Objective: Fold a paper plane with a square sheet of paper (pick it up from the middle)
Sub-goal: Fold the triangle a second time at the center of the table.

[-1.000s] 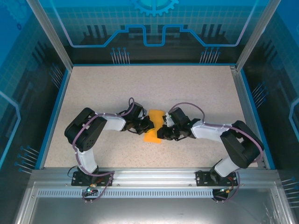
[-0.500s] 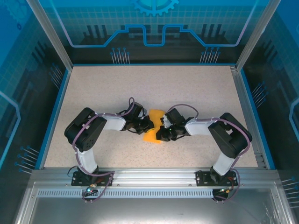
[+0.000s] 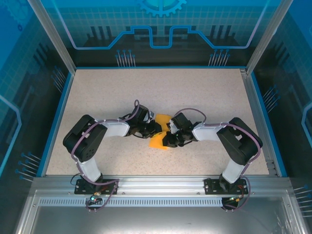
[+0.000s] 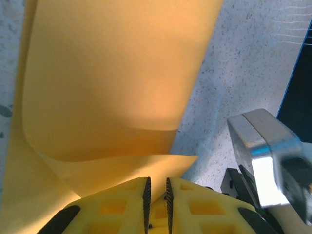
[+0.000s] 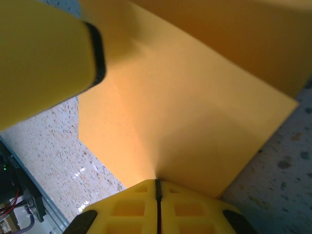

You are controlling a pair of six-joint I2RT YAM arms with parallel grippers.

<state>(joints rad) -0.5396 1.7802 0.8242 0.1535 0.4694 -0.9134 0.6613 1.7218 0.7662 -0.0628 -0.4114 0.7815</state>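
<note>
- Step in hand: an early fold of the square sheet of paper (image 3: 157,141), as I read it. It is a bent, part-doubled flap with no dart shape, so you are far from a paper plane.
- The sheet sits between your two pincers, low over the tabletop (image 3: 161,92). In the left wrist view one layer curls up over another.
- Your right pincer (image 5: 157,183) is at the sheet's right edge. Its jaws are fully closed and a crease in the sheet runs straight into their seam, so it is pinching the paper.
- Your left pincer (image 4: 156,184) is at the sheet's left edge. Its jaws stand a thin slit apart with a paper edge right at them, and I cannot tell whether it grips or has let go.
- Next move, in my judgement: keep the right pinch as your anchor and bring the curled layer down flat along its crease. Thin paper will likely buckle or slip if you tug it sideways.
- Against a second ago, the right arm's elbow has drawn in toward the sheet. The left arm's bulky link has swung away from it. Both pincers are about as close as before, and about as much orange shows between them.
</note>
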